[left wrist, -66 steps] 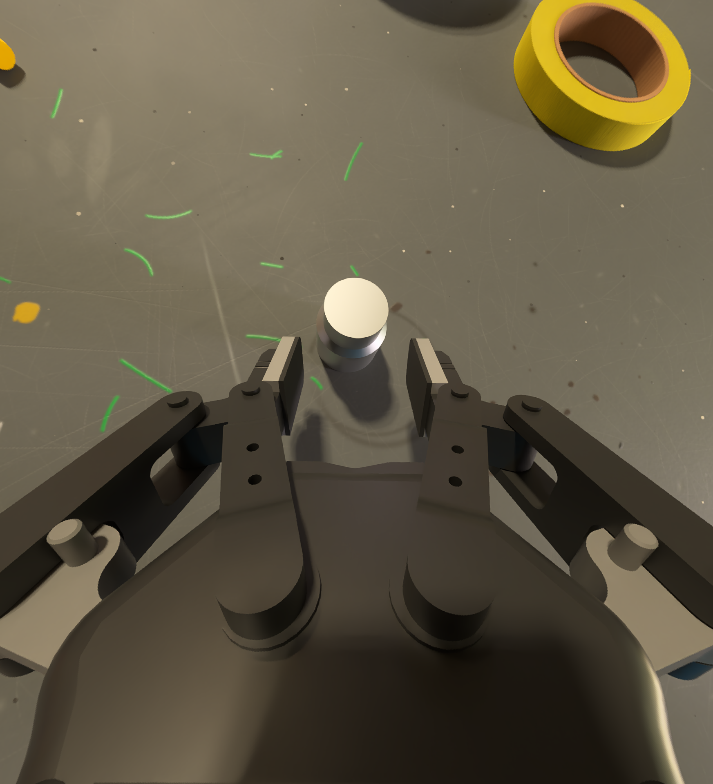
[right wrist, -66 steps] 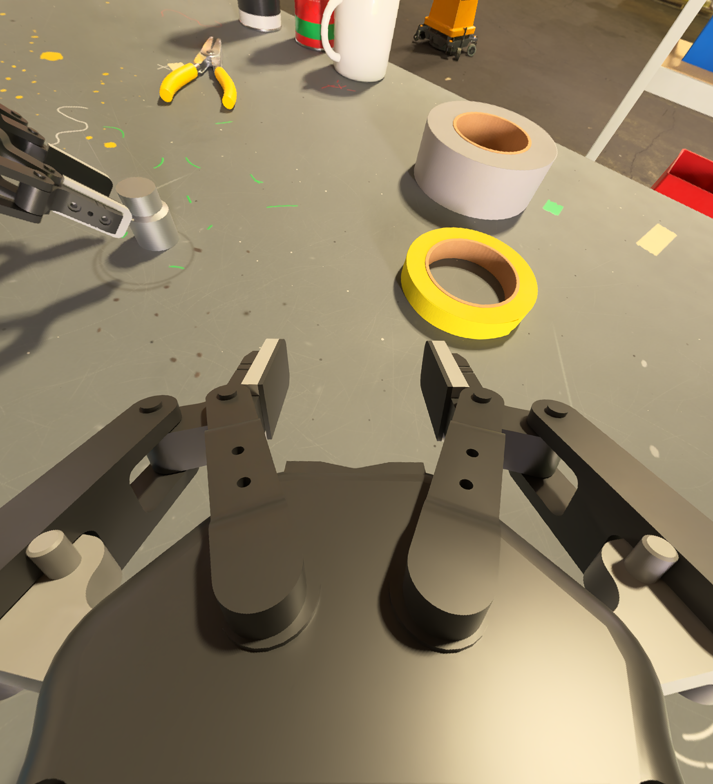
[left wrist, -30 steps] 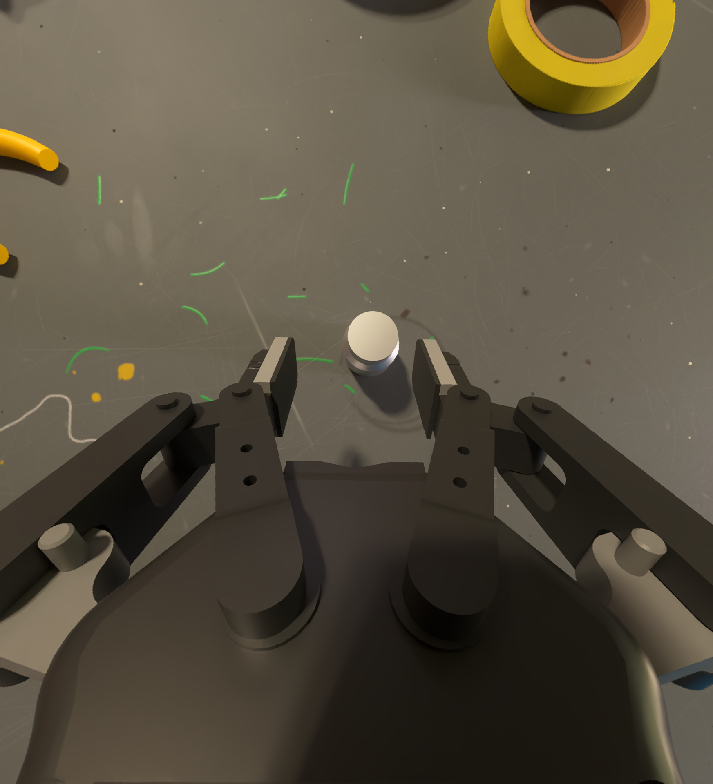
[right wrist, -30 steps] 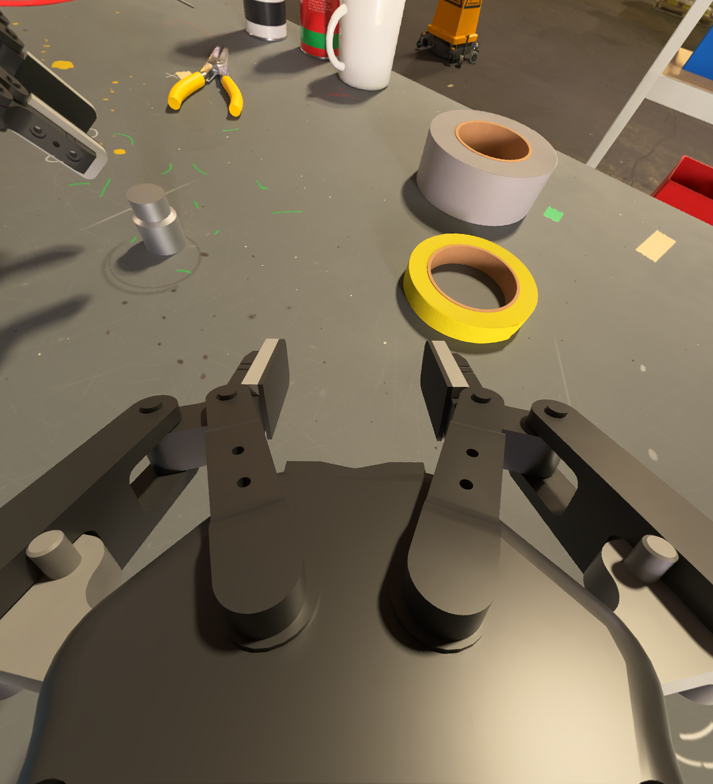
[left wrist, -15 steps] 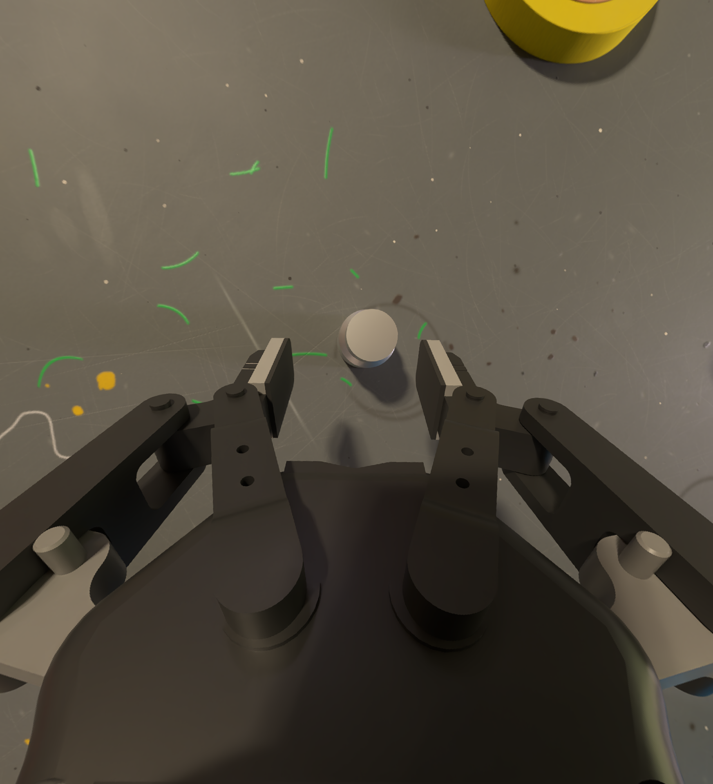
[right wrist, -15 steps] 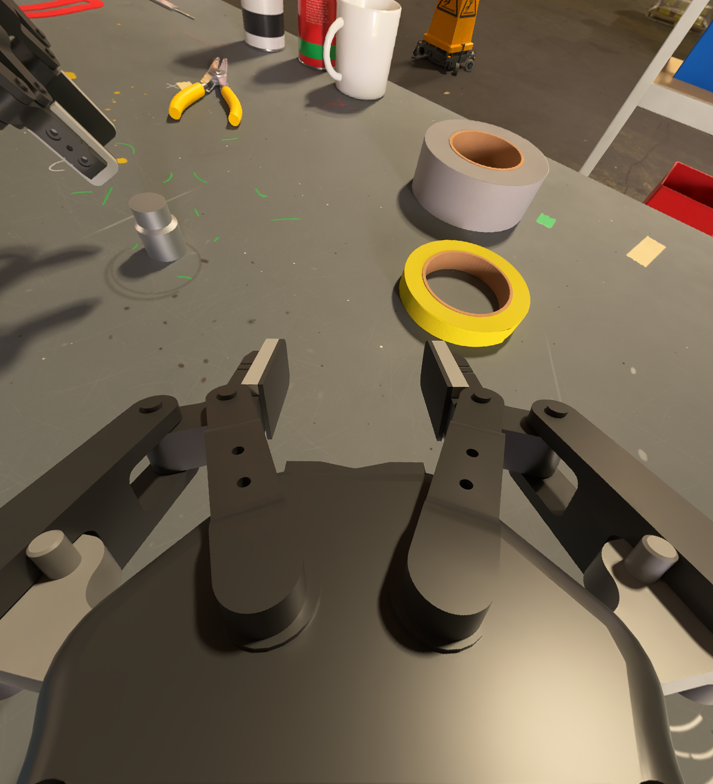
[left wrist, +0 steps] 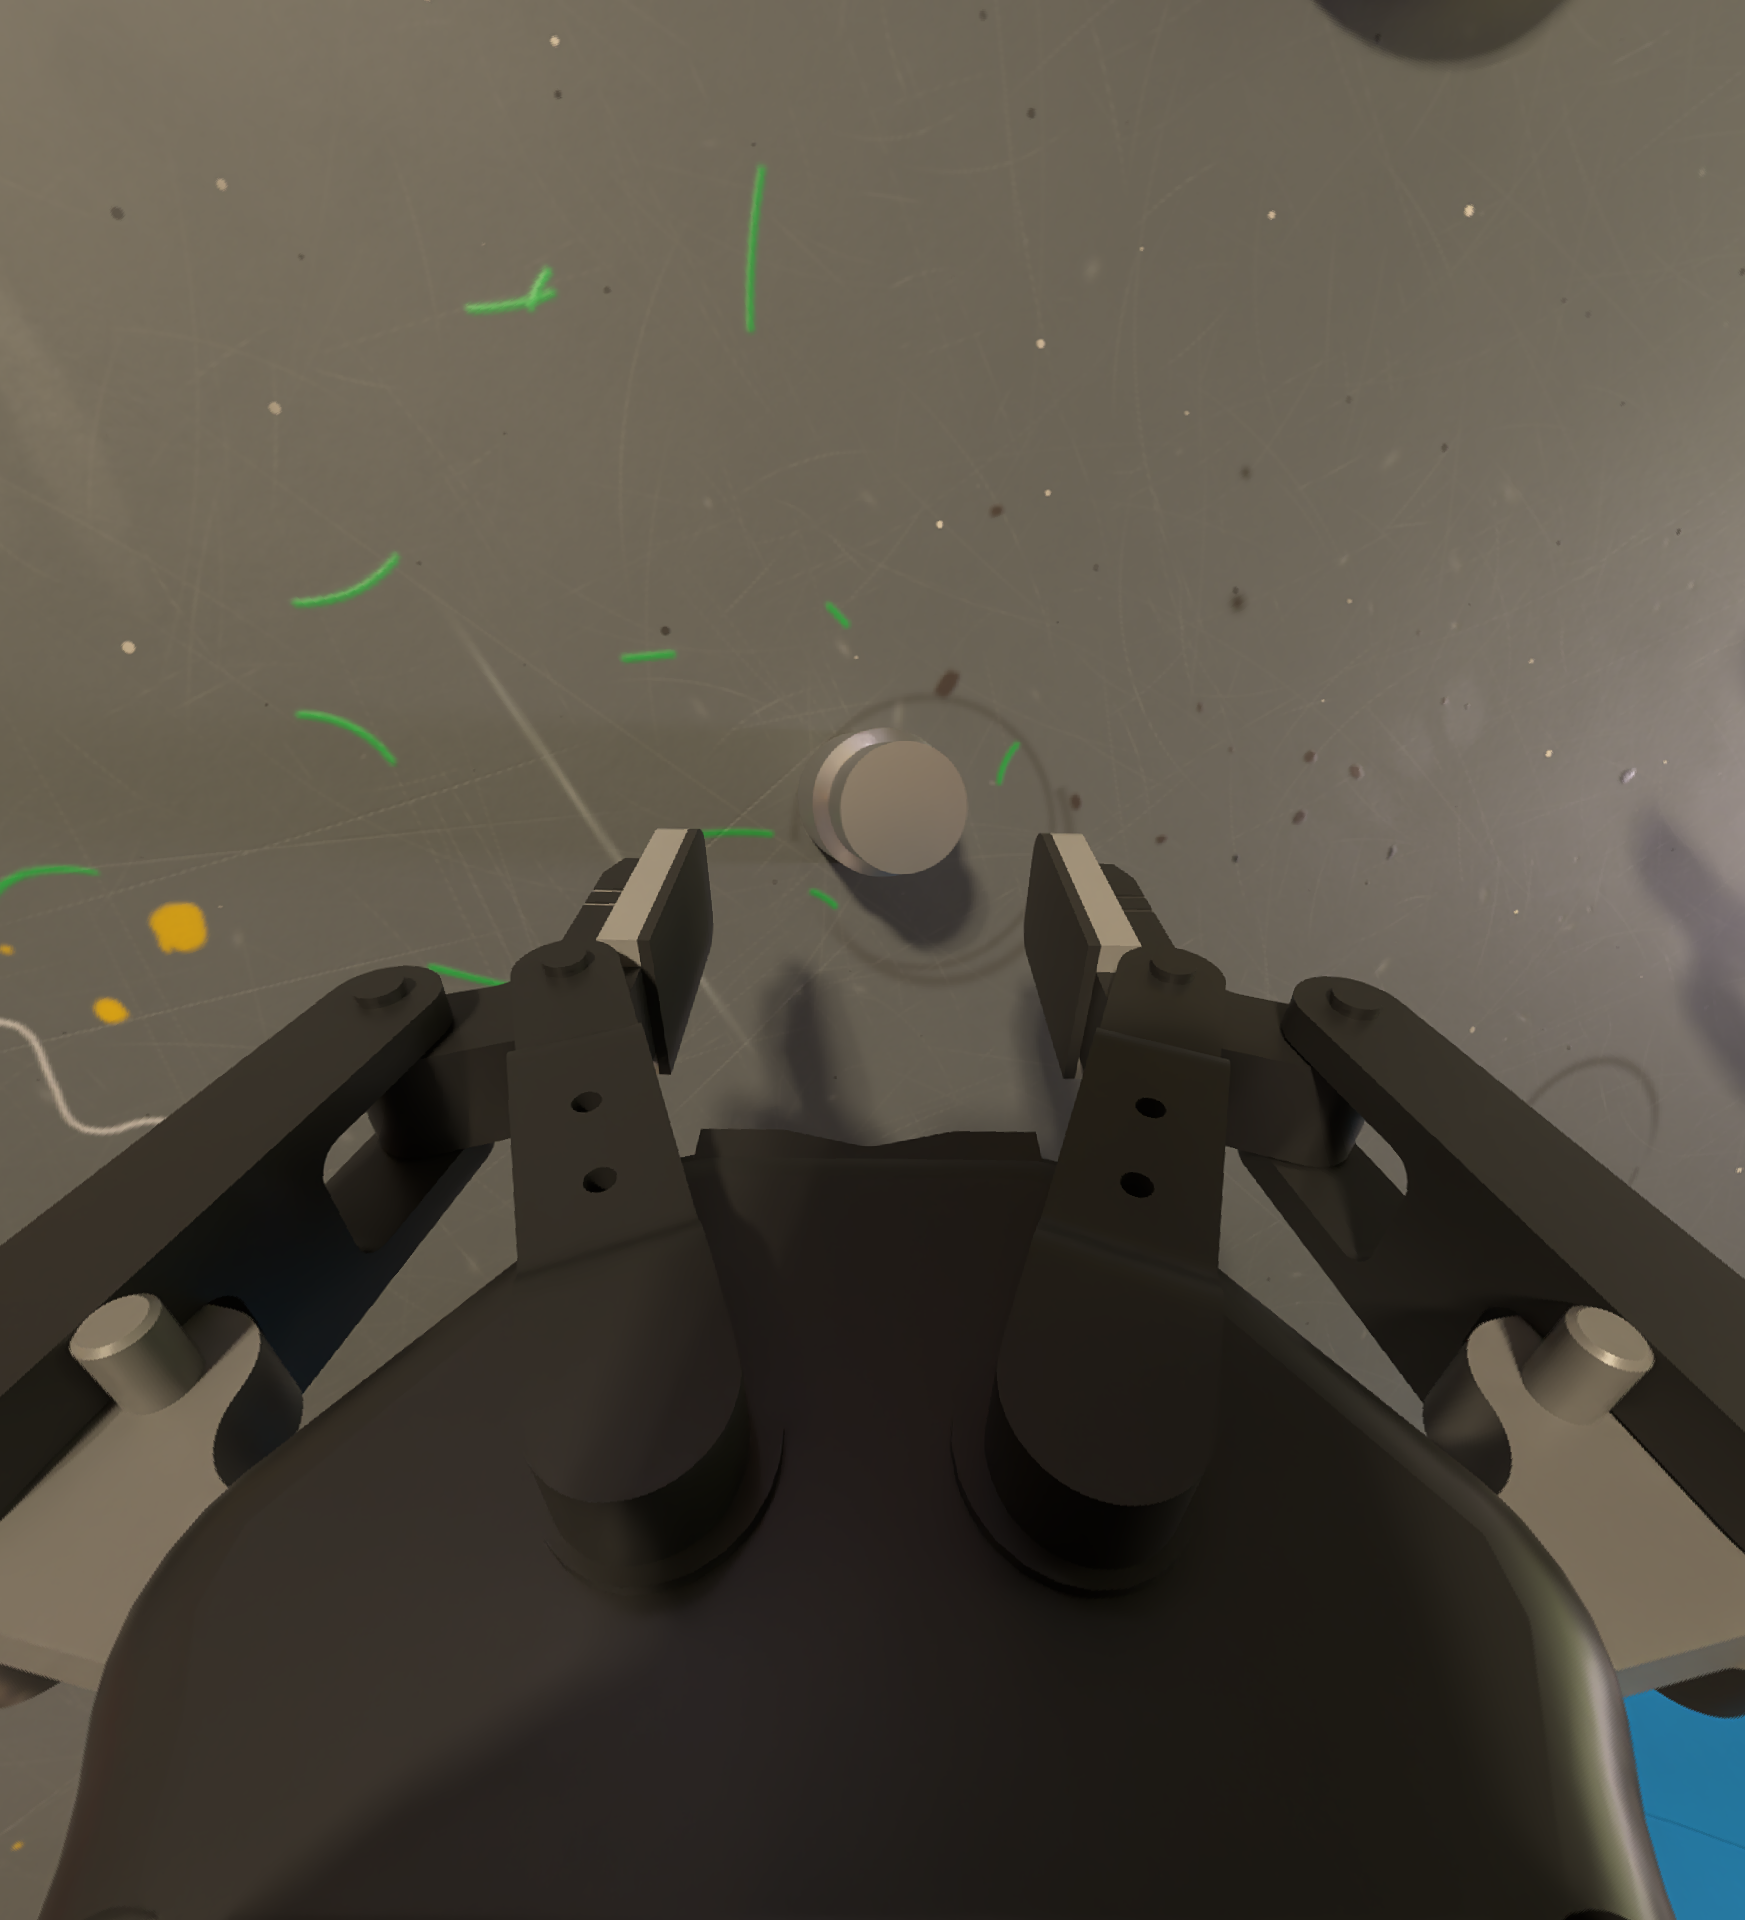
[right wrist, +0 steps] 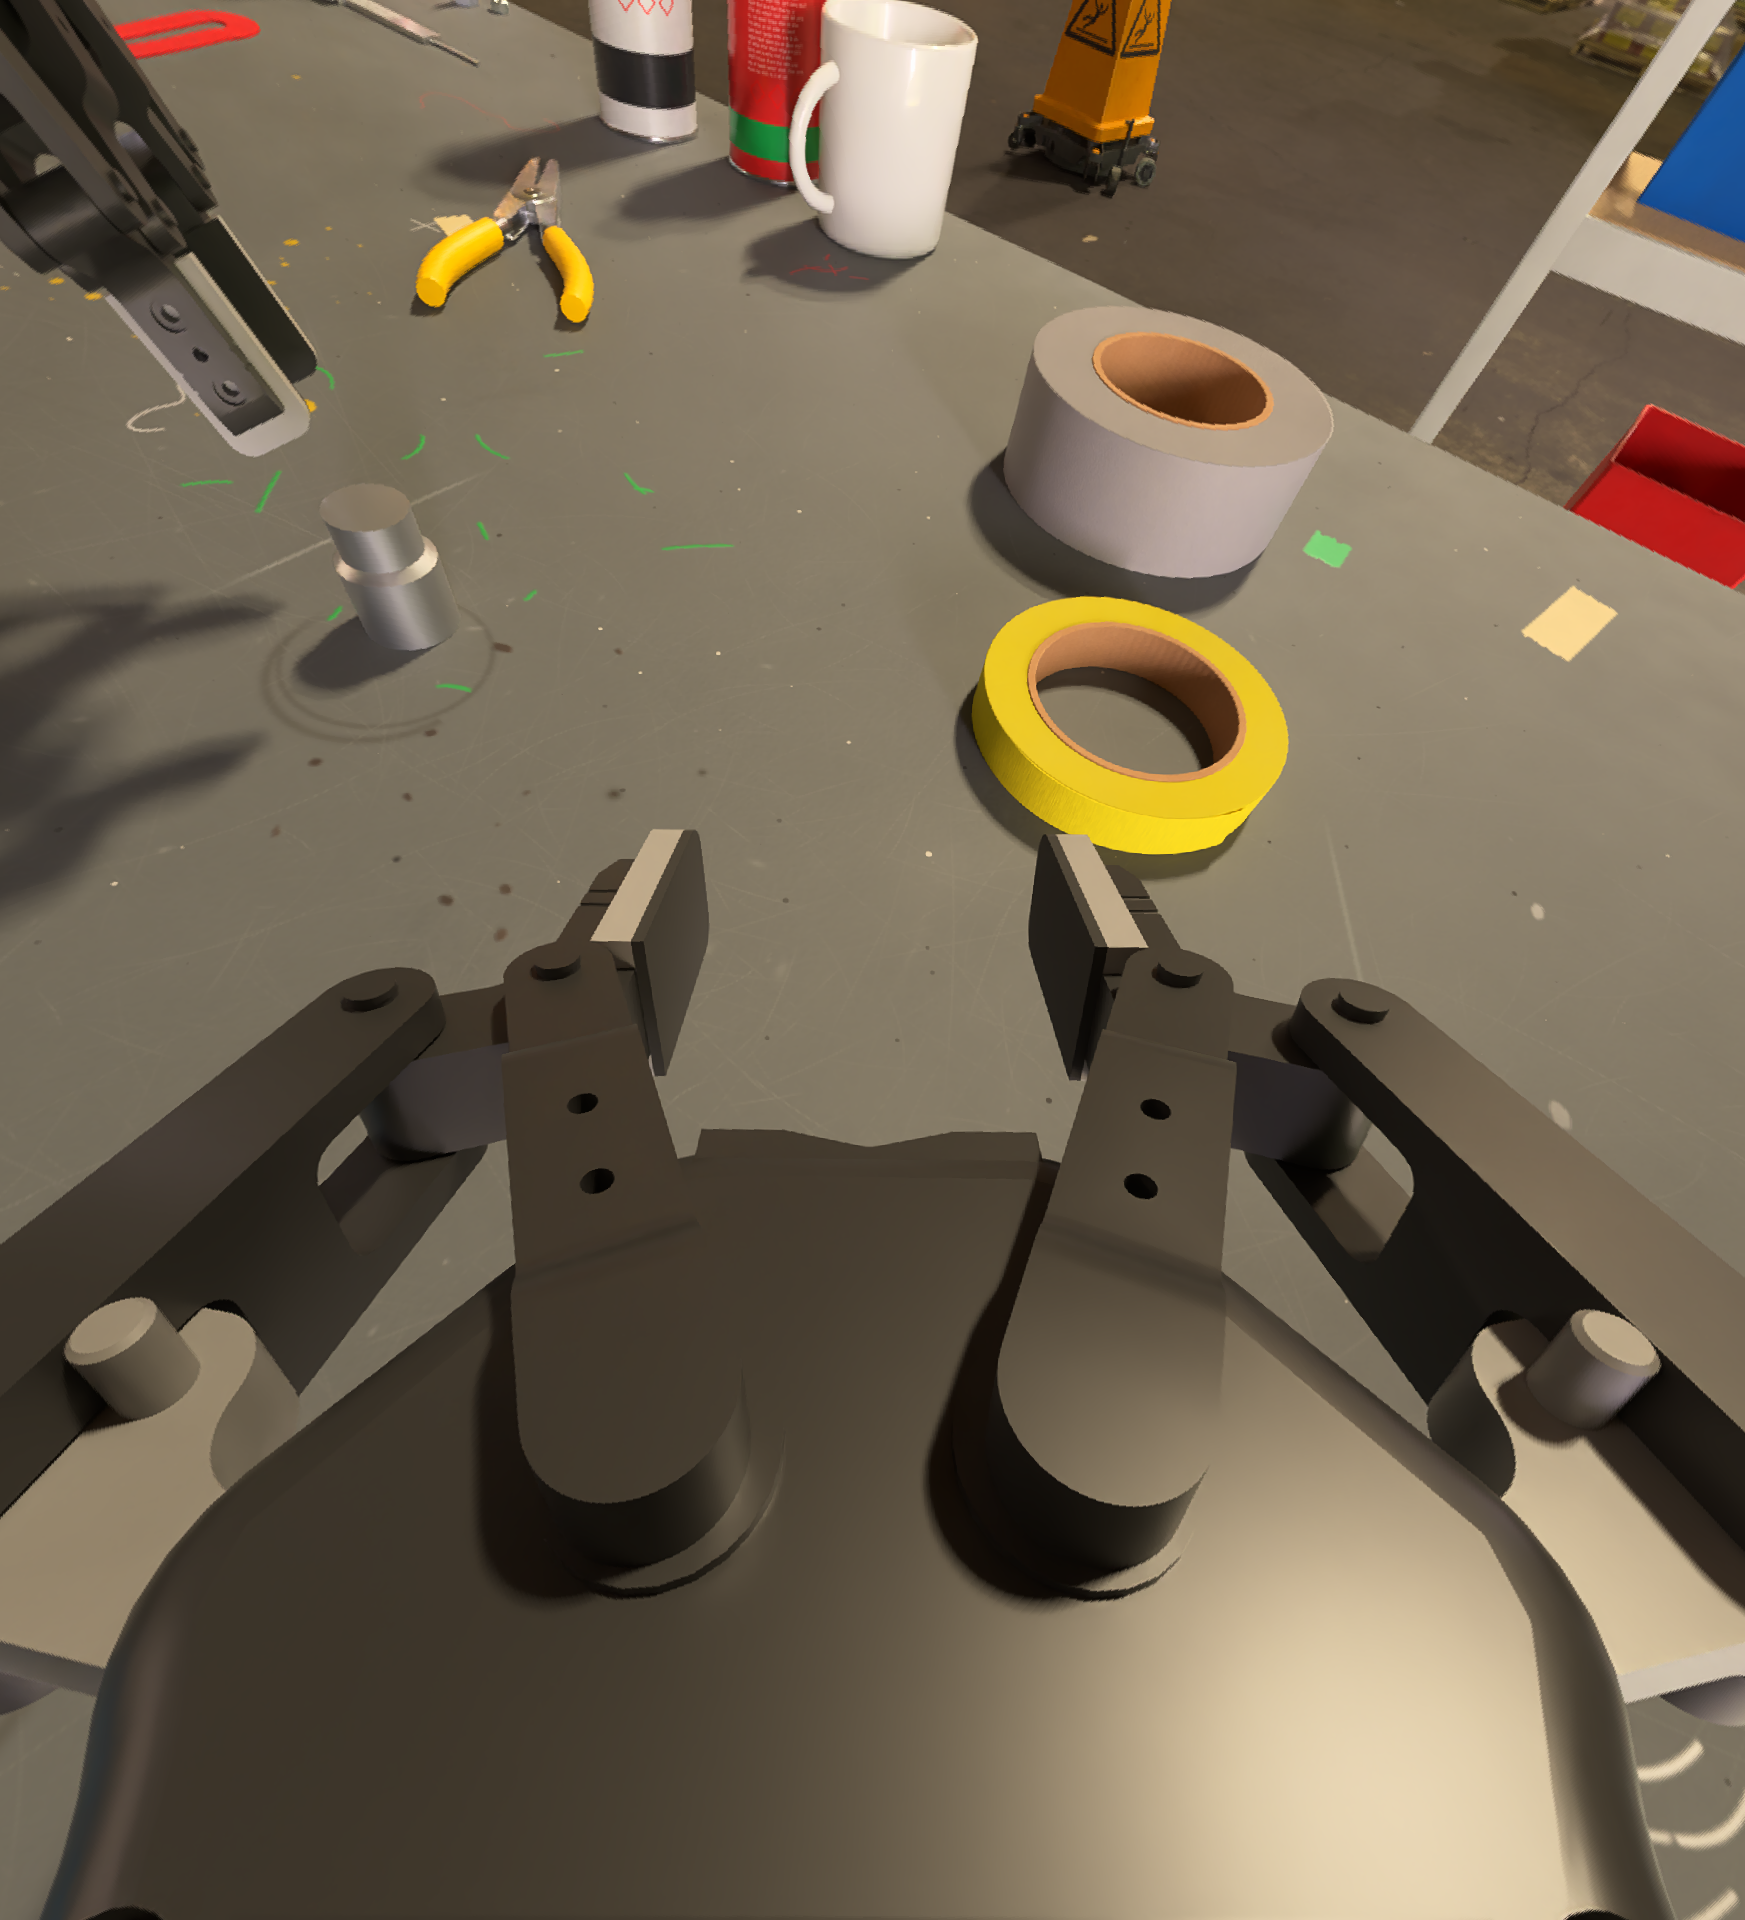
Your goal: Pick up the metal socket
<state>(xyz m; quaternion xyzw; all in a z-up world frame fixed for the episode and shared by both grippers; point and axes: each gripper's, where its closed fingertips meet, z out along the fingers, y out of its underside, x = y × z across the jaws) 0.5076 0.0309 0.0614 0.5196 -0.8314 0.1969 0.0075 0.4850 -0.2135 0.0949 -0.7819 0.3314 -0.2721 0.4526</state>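
The metal socket point(left wrist: 897, 806) is a small stepped steel cylinder standing upright on the grey table. In the left wrist view I look almost straight down on its flat top. My left gripper point(left wrist: 868, 914) is open and empty, well above the socket, which shows just beyond the gap between the fingertips. In the right wrist view the socket point(right wrist: 390, 569) stands at the left, and the left gripper's finger point(right wrist: 213, 353) hangs above and to the left of it. My right gripper point(right wrist: 868, 914) is open and empty, over bare table near the yellow tape.
A yellow tape roll point(right wrist: 1130, 725) lies just beyond my right gripper, with a grey tape roll point(right wrist: 1164, 442) behind it. Yellow-handled pliers point(right wrist: 509, 255), a white mug point(right wrist: 883, 125) and two cans stand at the back. A red bin point(right wrist: 1694, 494) sits off the table's right edge.
My left gripper has risen away from the socket, staying open, and now looks nearly straight down on it. The socket has stayed on the table. My right gripper has drawn back slightly.
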